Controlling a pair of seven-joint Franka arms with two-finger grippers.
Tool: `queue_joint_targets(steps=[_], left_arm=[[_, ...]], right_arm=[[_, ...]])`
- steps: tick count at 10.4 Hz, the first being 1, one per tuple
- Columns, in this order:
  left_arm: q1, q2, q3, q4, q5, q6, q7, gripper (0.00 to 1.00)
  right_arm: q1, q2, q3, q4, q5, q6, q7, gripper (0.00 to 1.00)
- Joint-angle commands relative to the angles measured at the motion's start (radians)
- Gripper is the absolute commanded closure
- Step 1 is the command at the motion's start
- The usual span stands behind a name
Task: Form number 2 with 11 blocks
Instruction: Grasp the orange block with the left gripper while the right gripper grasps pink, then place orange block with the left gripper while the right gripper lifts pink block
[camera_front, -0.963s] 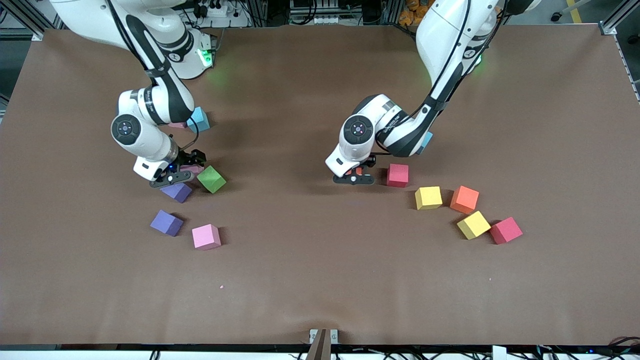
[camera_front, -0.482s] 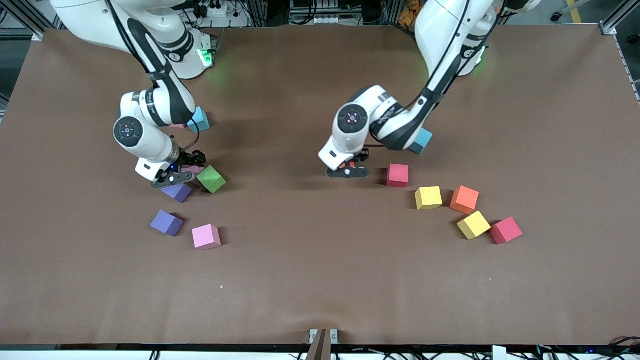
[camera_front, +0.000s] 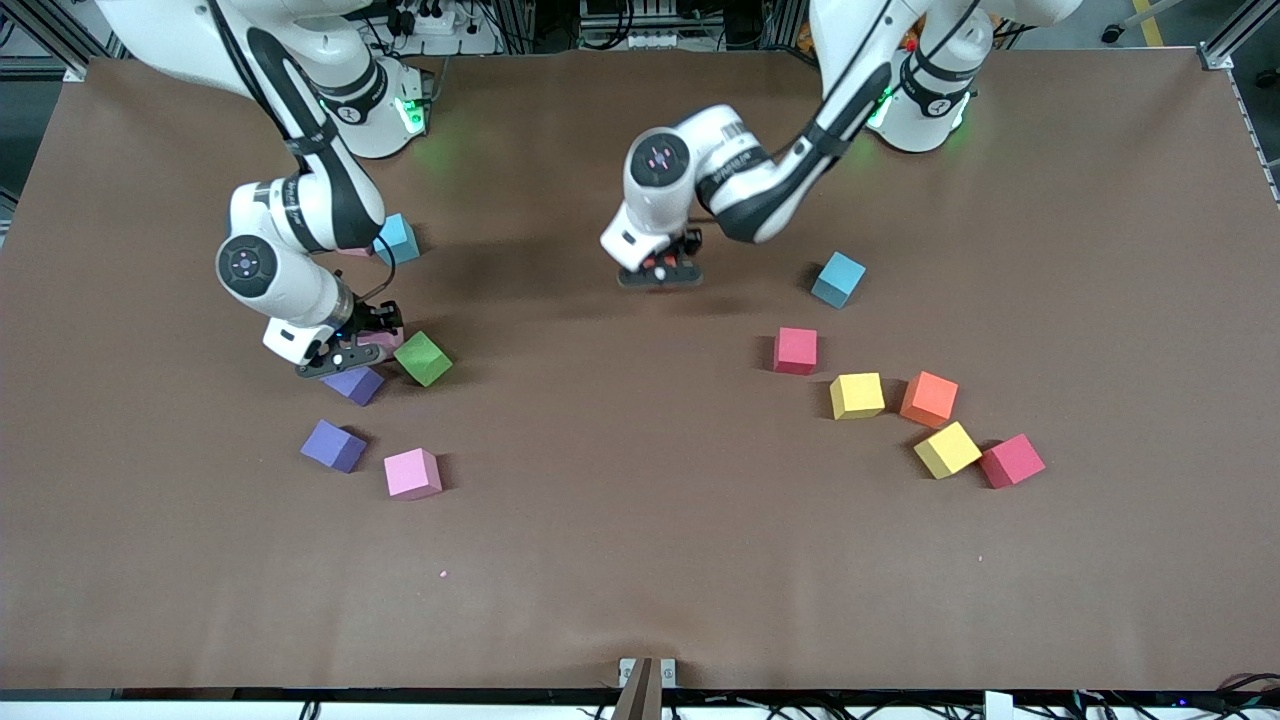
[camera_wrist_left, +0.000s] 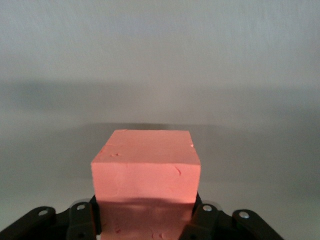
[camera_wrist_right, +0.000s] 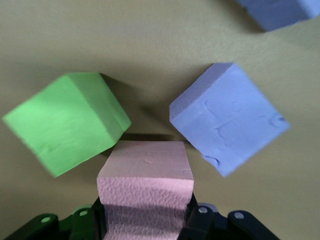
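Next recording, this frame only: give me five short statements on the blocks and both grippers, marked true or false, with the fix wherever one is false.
1. The left gripper is shut on an orange block. True.
2. The right gripper holds the green block. False: it is shut on a pink block; the green block lies on the table beside it.
3. A second pink block lies nearer to the front camera than the green block. True.
4. The blocks already form the digit 2. False: they lie scattered in two loose groups.
5. Two yellow blocks are stacked. False: one yellow block and the other yellow block lie apart on the table.
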Motion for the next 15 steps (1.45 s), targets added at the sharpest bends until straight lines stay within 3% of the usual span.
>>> queue_joint_targets(steps=[1, 3, 5, 9, 15], left_arm=[[-0.017, -0.017, -0.045, -0.041, 0.012, -0.002, -0.100, 0.40], [-0.083, 0.003, -0.044, -0.041, 0.017, 0.010, -0.143, 0.40], [-0.123, 0.017, -0.044, -0.041, 0.018, 0.048, -0.178, 0.40], [-0.163, 0.026, -0.042, -0.098, 0.031, 0.114, -0.194, 0.40], [-0.168, 0.033, -0.042, -0.099, 0.032, 0.116, -0.194, 0.35]], right_arm=[[0.010, -0.078, -0.003, 0.084, 0.006, -0.182, -0.002, 0.64], [0.004, -0.078, -0.003, 0.182, 0.006, -0.299, -0.045, 0.64], [0.012, -0.075, -0.002, 0.230, 0.006, -0.324, -0.100, 0.65], [0.012, -0.076, 0.000, 0.255, 0.008, -0.314, -0.225, 0.65], [0.033, -0.100, -0.002, 0.284, 0.006, -0.361, -0.290, 0.65]])
